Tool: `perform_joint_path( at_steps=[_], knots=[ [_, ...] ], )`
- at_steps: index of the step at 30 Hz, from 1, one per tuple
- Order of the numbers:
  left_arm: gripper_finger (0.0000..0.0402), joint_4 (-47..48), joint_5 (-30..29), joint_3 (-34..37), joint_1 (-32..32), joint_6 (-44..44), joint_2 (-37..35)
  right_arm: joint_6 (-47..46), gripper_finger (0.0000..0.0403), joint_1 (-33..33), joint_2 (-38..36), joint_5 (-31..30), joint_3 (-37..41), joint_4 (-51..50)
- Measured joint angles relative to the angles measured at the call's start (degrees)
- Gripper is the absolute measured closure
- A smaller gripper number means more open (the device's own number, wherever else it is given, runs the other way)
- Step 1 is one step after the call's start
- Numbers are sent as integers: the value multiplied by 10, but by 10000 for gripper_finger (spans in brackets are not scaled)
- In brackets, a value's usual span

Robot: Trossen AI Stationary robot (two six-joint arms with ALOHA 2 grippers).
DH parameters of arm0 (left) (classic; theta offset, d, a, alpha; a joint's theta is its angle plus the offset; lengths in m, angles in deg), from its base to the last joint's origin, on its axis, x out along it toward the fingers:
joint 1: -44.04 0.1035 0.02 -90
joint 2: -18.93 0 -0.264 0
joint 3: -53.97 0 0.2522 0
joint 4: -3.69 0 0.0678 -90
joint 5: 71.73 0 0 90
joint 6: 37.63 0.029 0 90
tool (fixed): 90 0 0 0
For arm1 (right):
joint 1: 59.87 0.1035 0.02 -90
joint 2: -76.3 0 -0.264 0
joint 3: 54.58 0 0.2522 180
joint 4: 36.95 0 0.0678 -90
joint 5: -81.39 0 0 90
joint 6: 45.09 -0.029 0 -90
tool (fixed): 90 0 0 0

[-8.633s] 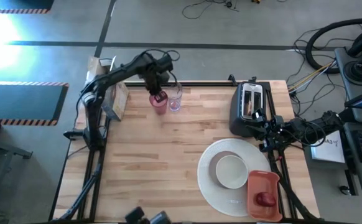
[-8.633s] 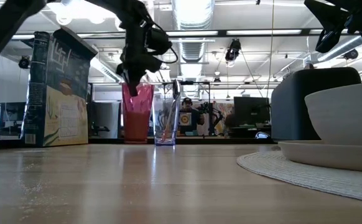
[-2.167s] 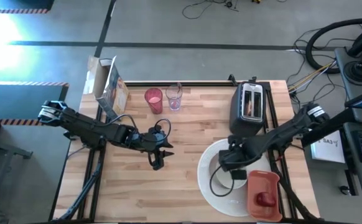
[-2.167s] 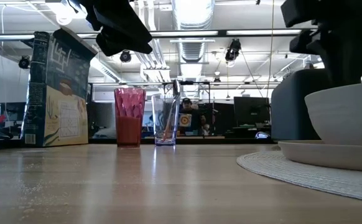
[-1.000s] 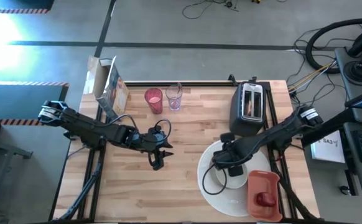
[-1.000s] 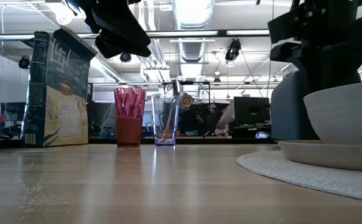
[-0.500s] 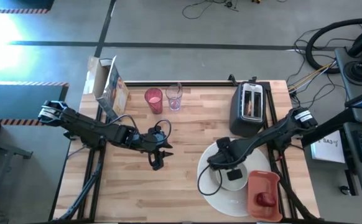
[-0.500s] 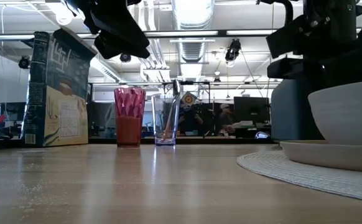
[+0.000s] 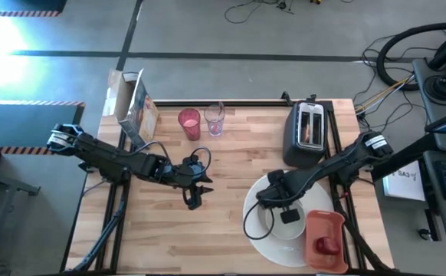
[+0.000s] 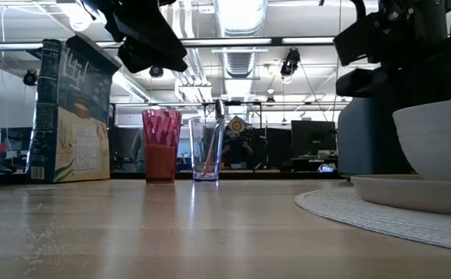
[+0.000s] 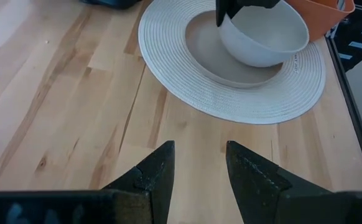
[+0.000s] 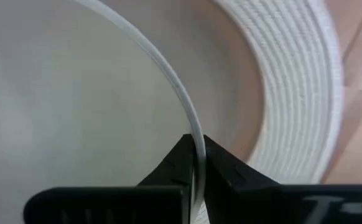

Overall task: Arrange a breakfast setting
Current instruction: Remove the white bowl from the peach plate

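Observation:
A small white bowl [image 11: 265, 34] sits on a smaller pale plate [image 11: 203, 46], which lies on the large white round placemat [image 9: 263, 239] at the table's right. My right gripper [image 9: 278, 205] is shut on the bowl's rim. My left gripper [image 9: 193, 201] hangs open and empty above the table's middle, left of the plate. The pink tumbler [image 9: 189, 123] and the clear glass [image 9: 214, 121], with the spoon [image 10: 218, 116] standing in it, are at the far edge. The dark-red fruit [image 9: 328, 245] lies in the orange-red tray [image 9: 324, 222]. My right gripper pinches the bowl's rim [image 12: 190, 134] on its far-left side, one finger [image 12: 175, 168] inside the bowl and the other outside. The fingers come straight down from above. The bowl rests upright on the smaller plate.
A black toaster [image 9: 307, 134] with toast in a slot stands at the far right, behind the plate. A cereal box [image 9: 135, 111] stands at the far left corner. Bare wood lies between my left gripper and the near edge.
My right gripper has moved a little toward the table's left at the bowl's rim. In the low view the bowl has shifted slightly to the right on the smaller plate. My left arm has moved from the glasses to above the table's middle.

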Motion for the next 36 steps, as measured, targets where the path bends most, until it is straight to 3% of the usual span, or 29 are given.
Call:
perform_joint_path(
  at_steps=[7, 13, 27, 36],
  knots=[
    [274, -3, 0, 0, 0, 0, 0, 0, 394, -26, -28, 16, -25, -1],
    [274, -3, 3, 0, 0, 0, 0, 11, 394, -85, -42, 14, -59, 2],
    [274, 21, 4, 0, 0, 5, -1, 136, 394, -356, -11, 14, -86, 43],
    [274, 26, 3, 0, 0, 5, -2, 141, 394, -506, 32, 14, -86, 87]
  ],
)
